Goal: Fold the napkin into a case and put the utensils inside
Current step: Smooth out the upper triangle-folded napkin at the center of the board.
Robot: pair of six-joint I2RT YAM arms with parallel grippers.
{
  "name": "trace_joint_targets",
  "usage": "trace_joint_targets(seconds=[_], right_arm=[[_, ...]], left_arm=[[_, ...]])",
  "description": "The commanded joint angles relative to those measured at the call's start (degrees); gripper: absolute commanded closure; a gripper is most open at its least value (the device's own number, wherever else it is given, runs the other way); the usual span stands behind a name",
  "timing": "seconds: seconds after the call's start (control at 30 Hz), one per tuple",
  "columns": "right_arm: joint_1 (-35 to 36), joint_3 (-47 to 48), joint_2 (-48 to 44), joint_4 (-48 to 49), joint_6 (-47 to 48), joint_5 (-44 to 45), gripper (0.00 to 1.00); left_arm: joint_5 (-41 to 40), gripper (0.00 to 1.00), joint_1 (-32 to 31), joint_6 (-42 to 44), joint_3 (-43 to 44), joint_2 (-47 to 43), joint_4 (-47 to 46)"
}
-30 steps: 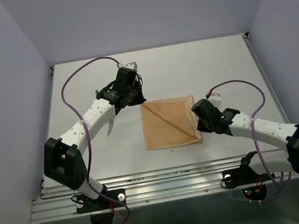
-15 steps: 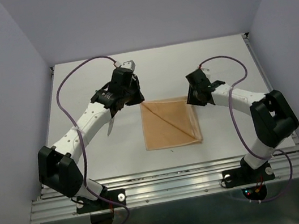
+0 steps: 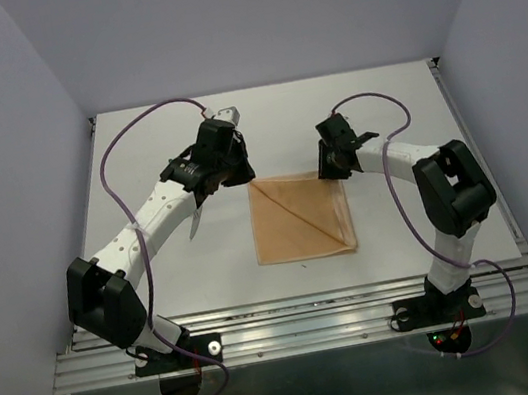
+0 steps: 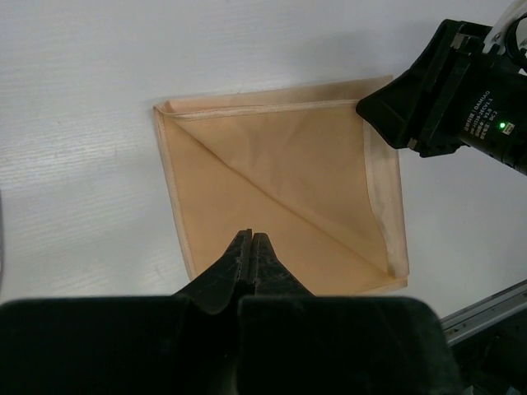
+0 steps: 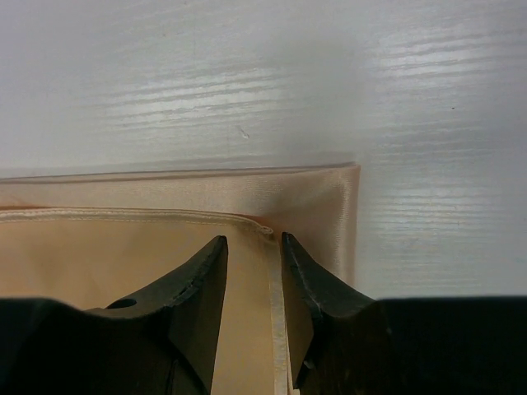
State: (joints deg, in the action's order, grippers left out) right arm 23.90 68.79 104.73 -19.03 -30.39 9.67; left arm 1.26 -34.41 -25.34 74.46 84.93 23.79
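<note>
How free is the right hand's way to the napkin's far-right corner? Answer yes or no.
Likely yes: the right hand is open directly above that corner of the napkin, nothing between; the left hand, shut, is aside.

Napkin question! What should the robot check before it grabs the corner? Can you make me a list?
1. Napkin lies flat and folded square on the table: ok.
2. Right gripper sits over the napkin's far right corner, jaws apart: ok.
3. Cloth edge lies between the right fingers: ok.
4. Right fingers touch the cloth: cannot tell.
5. Left gripper is shut and holds nothing: ok.
6. The two grippers are apart from each other: ok.
</note>
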Motion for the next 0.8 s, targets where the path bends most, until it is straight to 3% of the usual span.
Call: trace_joint_targets(seconds=[0.0, 0.27, 0.63, 0.77], right_arm=[[-0.4, 2.0, 1.1, 1.5, 1.5, -2.3, 0.62], [-0.4, 2.2, 2.1, 1.4, 2.1, -1.8, 0.63], [-1.0, 2.9, 1.0, 1.9, 2.7, 0.7, 0.97], [-1.0, 3.4, 0.9, 2.0, 3.1, 1.6, 0.99]], left_arm=[[0.0, 1.0, -0.1, 0.7, -0.6, -2.7, 0.0], [0.2, 1.0, -0.1, 0.1, -1.0, -2.1, -0.3], [0.4, 1.0, -0.1, 0.3, -0.9, -2.2, -0.3], [0.4, 1.0, -0.1, 0.2, -0.9, -2.0, -0.3]])
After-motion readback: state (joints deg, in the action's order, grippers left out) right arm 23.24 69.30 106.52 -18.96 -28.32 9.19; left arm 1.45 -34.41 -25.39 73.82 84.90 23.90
